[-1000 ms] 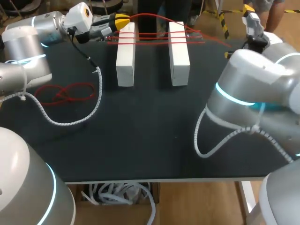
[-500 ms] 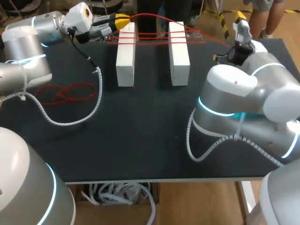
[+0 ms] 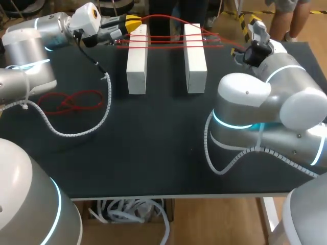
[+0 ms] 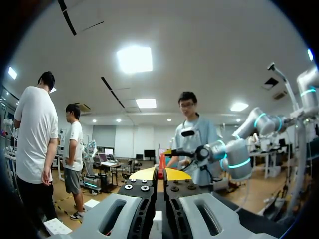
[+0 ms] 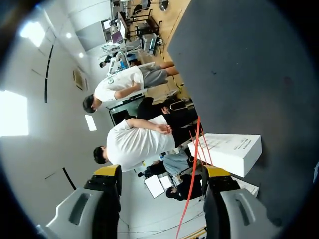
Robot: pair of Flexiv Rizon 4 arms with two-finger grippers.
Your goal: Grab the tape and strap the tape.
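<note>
Across the two white blocks (image 3: 137,61) at twelve o'clock lay your red tape (image 3: 168,37), seemingly light, limp and slippery: your left gripper (image 3: 132,22) pinched its eleven-o'clock end, while your spread right gripper (image 5: 162,174) straddled the one-o'clock strand, likely the best hold.

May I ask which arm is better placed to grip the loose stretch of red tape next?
Right. The right gripper is open with the red tape running between its fingers, beside the white block. The left gripper is shut on the tape at the other block.
</note>
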